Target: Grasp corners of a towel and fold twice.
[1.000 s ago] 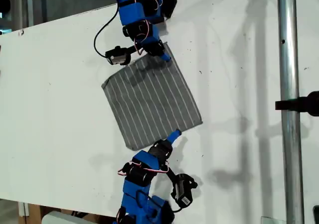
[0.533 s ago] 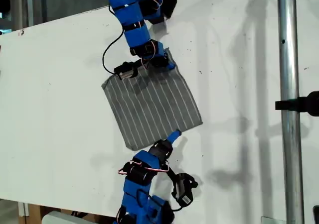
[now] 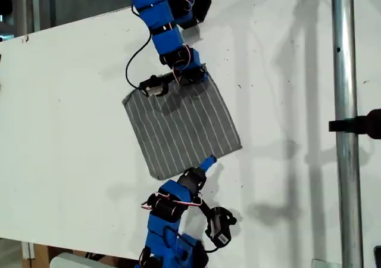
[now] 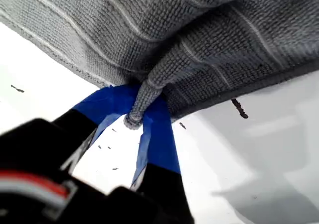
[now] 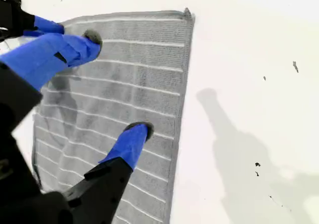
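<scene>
Grey white-striped towel lies mid-frame on the white table; our first gripper pinches a corner, our second gripper spread above; that thin pinch may slip.

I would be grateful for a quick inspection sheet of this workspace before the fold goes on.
Surface: white table, a few dark specks.
Job's things: grey striped towel lying spread out, one edge bunched up where it is pinched.
Clutter: nothing seen.
Grippers: my first claw shut on a pinch of the towel's edge; my second claw open, both tips down on the towel near a corner.
Cables: black cable looping beside the far arm; thin wires on the near arm.
Surroundings: metal pole at the exterior view's right, carrying a black clamp.
</scene>
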